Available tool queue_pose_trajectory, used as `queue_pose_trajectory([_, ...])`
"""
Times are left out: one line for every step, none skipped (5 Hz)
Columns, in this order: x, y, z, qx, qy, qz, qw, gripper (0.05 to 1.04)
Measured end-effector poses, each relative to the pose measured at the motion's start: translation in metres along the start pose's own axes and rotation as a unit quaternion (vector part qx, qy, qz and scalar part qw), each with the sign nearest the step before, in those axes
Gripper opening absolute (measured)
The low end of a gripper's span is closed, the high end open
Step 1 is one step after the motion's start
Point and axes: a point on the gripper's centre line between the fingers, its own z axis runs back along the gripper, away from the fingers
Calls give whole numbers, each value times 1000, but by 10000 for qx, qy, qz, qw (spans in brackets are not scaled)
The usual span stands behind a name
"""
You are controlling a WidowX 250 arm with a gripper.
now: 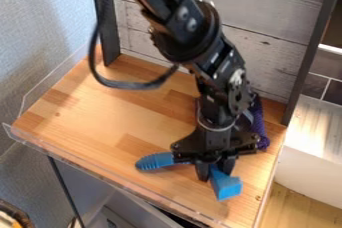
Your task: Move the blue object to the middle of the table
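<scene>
Blue object (226, 187)'s near the table (100, 117)'s front edge, decent open room behind its ridged end. Can't tell if the hand (214, 170)'s gripping it tbh.

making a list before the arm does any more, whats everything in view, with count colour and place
blue ribbed round-ended piece: 1, blue, on table left of gripper
blue block-ended piece: 1, blue, below gripper; may join the ribbed piece, link hidden
purple textured cloth-like item: 1, purple, behind gripper to the right
wooden table: 1, light brown, centre
clear plastic rim: 1, transparent, along table's left and front edges
plank panel: 1, whitish grey, behind table
upright posts: 2, black, either side of panel
box-like unit: 1, white, right of table
wall: 1, pale blue-grey, left
robot arm: 1, black, from top edge
cable: 1, black, looped left of arm
gripper: 1, black, over table's front right
</scene>
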Motion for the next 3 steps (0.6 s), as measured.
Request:
queue_pose_trajectory([13,12,28,17,-337,478,9983,325])
queue_pose_trajectory([42,38,35,315,-375,1502,9874,325])
queue_pose_trajectory([76,66,38,455,-467,2540,9650,325])
